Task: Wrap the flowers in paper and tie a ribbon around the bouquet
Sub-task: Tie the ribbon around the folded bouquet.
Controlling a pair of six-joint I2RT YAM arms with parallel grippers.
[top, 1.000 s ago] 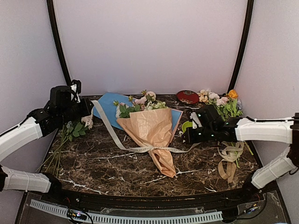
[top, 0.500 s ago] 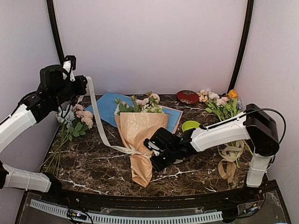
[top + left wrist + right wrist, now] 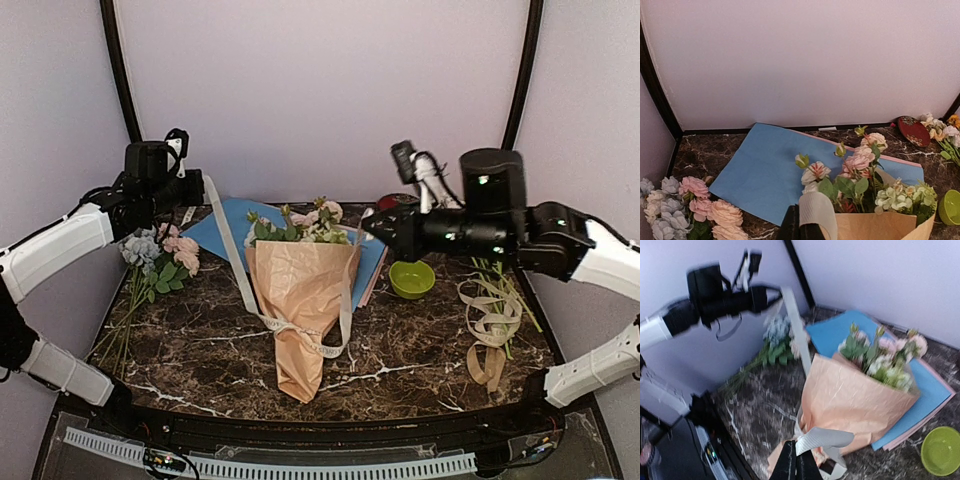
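Overhead view: bouquet (image 3: 300, 310) lies at the middle of the dark marble counter (image 3: 200, 355), point toward the near edge; tan paper (image 3: 305, 285) forms the cone, with the flowers (image 3: 300, 222) showing at its far, wide end over a blue sheet (image 3: 222, 228). The ribbon (image 3: 238, 262) runs from the raised left gripper (image 3: 200, 186), crosses the lower cone and rises to the raised right gripper (image 3: 369, 222); both grippers are closed on a ribbon end. Also a green bowl (image 3: 411, 278) just right of the bouquet, a pink and blue bunch (image 3: 160, 255) at left, and a loose ribbon coil (image 3: 490, 320) at right. Left wrist view: left gripper (image 3: 800, 231) closed, ribbon (image 3: 817, 212) pinched between its fingers; below lie the flowers (image 3: 855, 170), paper (image 3: 880, 226) rim, blue sheet (image 3: 765, 170), pink and blue bunch (image 3: 690, 205) and a red dish (image 3: 912, 131) by the back wall. Right wrist view: right gripper (image 3: 797, 466) closed on the ribbon (image 3: 822, 438); paper (image 3: 855, 400) cone, flowers (image 3: 885, 355), blue sheet (image 3: 837, 335) and green bowl (image 3: 940, 450) are visible.
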